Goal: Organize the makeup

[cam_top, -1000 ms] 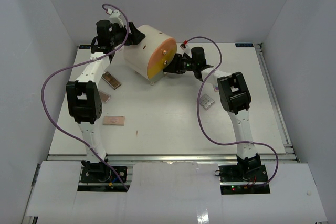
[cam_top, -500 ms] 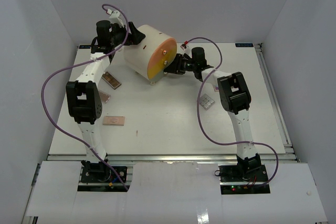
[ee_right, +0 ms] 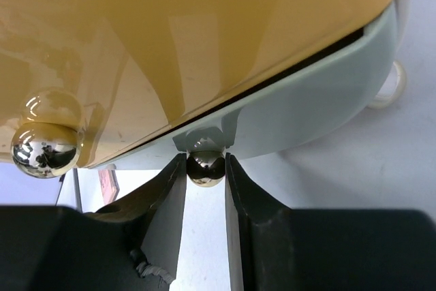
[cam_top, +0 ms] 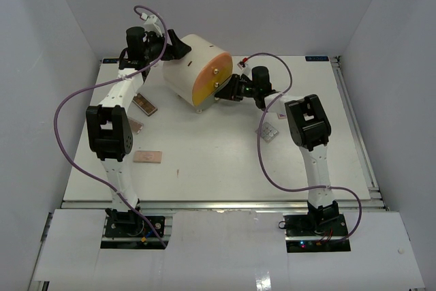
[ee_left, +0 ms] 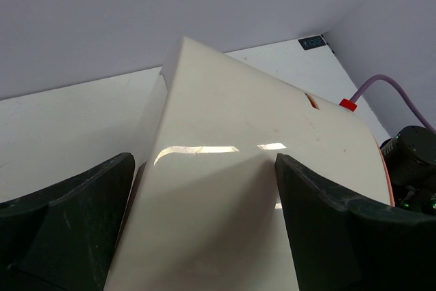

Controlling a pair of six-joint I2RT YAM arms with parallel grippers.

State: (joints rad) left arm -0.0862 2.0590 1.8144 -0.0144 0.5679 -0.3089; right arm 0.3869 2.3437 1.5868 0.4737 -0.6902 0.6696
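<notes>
The makeup lies loose on the table: a black-and-gold case [cam_top: 144, 104], a small palette [cam_top: 135, 126] and a pinkish-tan palette [cam_top: 148, 157] on the left, and a square colour palette [cam_top: 269, 132] on the right. My left gripper [cam_top: 176, 47] is open, and its fingers [ee_left: 327, 216] straddle the cream top rear of the drawer unit [ee_left: 259, 134]. My right gripper [cam_top: 230, 90] is shut on the gold knob [ee_right: 206, 167] of the unit's grey bottom drawer. In the right wrist view a thin dark gap shows under the orange front [ee_right: 204, 32]. No sponges are in view.
The drawer unit [cam_top: 194, 66] stands at the back middle of the table, turned toward the right arm. A second gold knob [ee_right: 44, 148] sits higher on the orange front. Purple cables loop over both arms. Another small item [cam_top: 281, 115] lies half hidden by the right arm.
The right gripper has moved right with the knob in it. The drawer unit has shifted and turned a little to the right, and the left gripper has followed it.
</notes>
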